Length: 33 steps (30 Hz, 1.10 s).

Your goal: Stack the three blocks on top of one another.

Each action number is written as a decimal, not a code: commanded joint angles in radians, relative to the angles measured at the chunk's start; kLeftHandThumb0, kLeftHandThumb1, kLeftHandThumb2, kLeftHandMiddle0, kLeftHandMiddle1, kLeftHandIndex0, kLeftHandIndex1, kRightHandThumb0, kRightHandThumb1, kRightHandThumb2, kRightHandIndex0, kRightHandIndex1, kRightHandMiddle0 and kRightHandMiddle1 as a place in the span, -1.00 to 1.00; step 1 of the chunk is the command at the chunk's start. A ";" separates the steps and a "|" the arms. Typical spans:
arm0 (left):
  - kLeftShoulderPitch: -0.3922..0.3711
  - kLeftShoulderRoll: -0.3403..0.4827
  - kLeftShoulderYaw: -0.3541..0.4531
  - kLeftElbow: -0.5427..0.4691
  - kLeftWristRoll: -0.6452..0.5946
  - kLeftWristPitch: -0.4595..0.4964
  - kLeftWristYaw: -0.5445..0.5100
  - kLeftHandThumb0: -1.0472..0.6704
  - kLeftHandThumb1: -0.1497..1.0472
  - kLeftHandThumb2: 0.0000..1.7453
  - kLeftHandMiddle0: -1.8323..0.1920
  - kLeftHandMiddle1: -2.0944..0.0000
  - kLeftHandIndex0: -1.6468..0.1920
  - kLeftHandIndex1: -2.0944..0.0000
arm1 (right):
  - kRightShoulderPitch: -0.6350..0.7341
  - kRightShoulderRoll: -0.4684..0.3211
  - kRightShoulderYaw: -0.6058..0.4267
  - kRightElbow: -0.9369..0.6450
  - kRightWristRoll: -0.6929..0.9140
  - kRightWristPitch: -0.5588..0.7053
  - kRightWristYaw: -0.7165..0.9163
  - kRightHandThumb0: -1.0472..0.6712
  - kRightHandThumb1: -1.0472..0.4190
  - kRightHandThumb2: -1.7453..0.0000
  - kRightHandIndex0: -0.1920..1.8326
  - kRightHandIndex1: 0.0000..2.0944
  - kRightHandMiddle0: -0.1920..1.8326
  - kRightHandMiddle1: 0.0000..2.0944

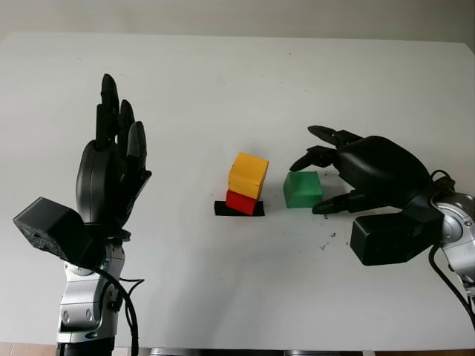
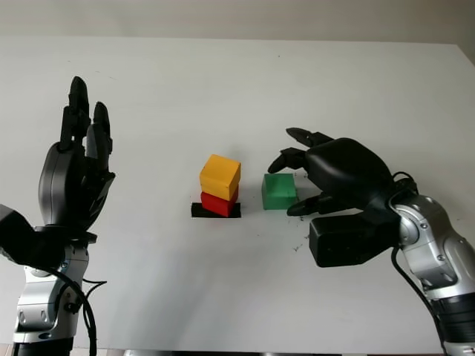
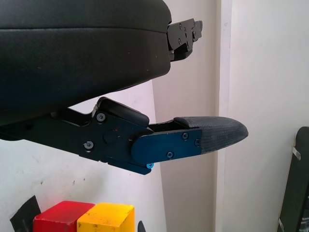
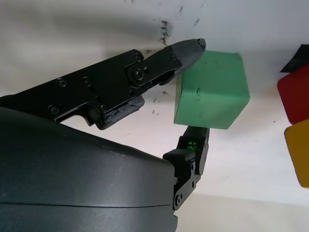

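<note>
Right wrist view, right hand (image 4: 190, 96) cupping green block (image 4: 212, 89), contact unclear, yellow block (image 1: 249, 175) on red block (image 1: 240, 202), left hand (image 1: 111, 170) open

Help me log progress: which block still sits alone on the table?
The green cube block, beside the right hand; the yellow cube block is already stacked on the red one.

table (image 1: 223, 89): white, matte | wall (image 1: 237, 15): pale, behind far edge

Light: bright and even — soft, from overhead.
Shadows: faint under the blocks (image 1: 248, 184) and the right hand (image 1: 332, 170).
Glare: mild sheen on the white table (image 1: 223, 89).
Focus: head views sharp — hand shells in wrist views soft.
</note>
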 commanded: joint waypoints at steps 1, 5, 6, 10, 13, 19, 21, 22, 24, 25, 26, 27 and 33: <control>0.008 -0.002 -0.006 -0.012 0.004 -0.001 0.002 -0.66 1.00 -0.38 1.00 1.00 1.00 1.00 | -0.009 0.011 0.007 -0.011 0.018 0.012 0.020 -0.48 -0.83 0.93 -0.71 -0.96 -0.54 -0.39; 0.012 0.001 -0.008 -0.017 0.009 0.002 0.005 -0.66 1.00 -0.37 1.00 1.00 1.00 1.00 | -0.010 0.020 0.007 -0.022 0.040 0.032 0.050 -0.51 -0.83 0.94 -0.73 -0.96 -0.54 -0.47; 0.012 0.000 -0.007 -0.016 0.009 0.000 0.006 -0.66 1.00 -0.37 1.00 1.00 1.00 1.00 | -0.010 0.022 0.007 -0.025 0.042 0.034 0.053 -0.52 -0.84 0.93 -0.73 -0.96 -0.53 -0.48; 0.012 -0.001 -0.006 -0.015 0.002 -0.001 0.007 -0.66 1.00 -0.38 1.00 1.00 1.00 1.00 | -0.011 0.024 0.008 -0.024 0.039 0.021 0.041 -0.52 -0.85 0.93 -0.72 -0.95 -0.48 -0.48; 0.012 0.000 -0.007 -0.014 0.006 -0.003 0.008 -0.66 1.00 -0.38 1.00 1.00 1.00 1.00 | -0.011 0.025 0.006 -0.016 0.035 0.003 0.018 -0.49 -0.86 0.94 -0.69 -0.94 -0.41 -0.43; 0.011 -0.003 -0.007 -0.012 0.002 -0.007 0.007 -0.66 1.00 -0.38 1.00 1.00 1.00 1.00 | -0.006 0.027 0.000 0.002 0.039 -0.030 -0.032 -0.41 -0.87 0.94 -0.60 -0.93 -0.38 -0.13; 0.012 -0.003 -0.007 -0.014 0.004 -0.003 0.009 -0.66 1.00 -0.38 1.00 1.00 1.00 1.00 | -0.006 0.033 -0.005 0.017 0.045 -0.053 -0.062 -0.35 -0.87 0.94 -0.56 -0.92 -0.34 -0.04; 0.012 -0.002 -0.007 -0.015 0.007 -0.002 0.011 -0.66 1.00 -0.38 1.00 1.00 1.00 1.00 | -0.007 0.034 -0.006 0.027 0.048 -0.068 -0.079 -0.31 -0.86 0.94 -0.54 -0.92 -0.32 0.02; 0.012 0.000 -0.007 -0.016 0.009 -0.001 0.012 -0.66 1.00 -0.38 1.00 1.00 1.00 1.00 | -0.010 0.035 -0.005 0.045 0.047 -0.090 -0.104 -0.28 -0.85 0.94 -0.51 -0.91 -0.30 0.07; 0.012 0.001 -0.007 -0.014 0.008 -0.002 0.011 -0.66 1.00 -0.38 1.00 1.00 1.00 1.00 | -0.012 0.035 -0.005 0.052 0.044 -0.097 -0.113 -0.27 -0.85 0.94 -0.50 -0.91 -0.29 0.08; 0.012 -0.001 -0.007 -0.014 0.005 -0.002 0.011 -0.67 1.00 -0.38 1.00 1.00 1.00 1.00 | -0.013 0.034 -0.004 0.056 0.039 -0.100 -0.121 -0.26 -0.85 0.94 -0.49 -0.91 -0.29 0.10; 0.012 -0.001 -0.007 -0.014 0.004 -0.002 0.011 -0.67 1.00 -0.39 1.00 1.00 1.00 1.00 | -0.014 0.032 -0.004 0.054 0.037 -0.097 -0.121 -0.26 -0.85 0.94 -0.49 -0.91 -0.28 0.11; 0.012 -0.001 -0.005 -0.012 0.000 -0.008 0.003 -0.66 1.00 -0.39 1.00 1.00 1.00 1.00 | -0.021 0.016 0.000 0.047 0.018 -0.092 -0.110 -0.26 -0.84 0.94 -0.50 -0.92 -0.30 0.14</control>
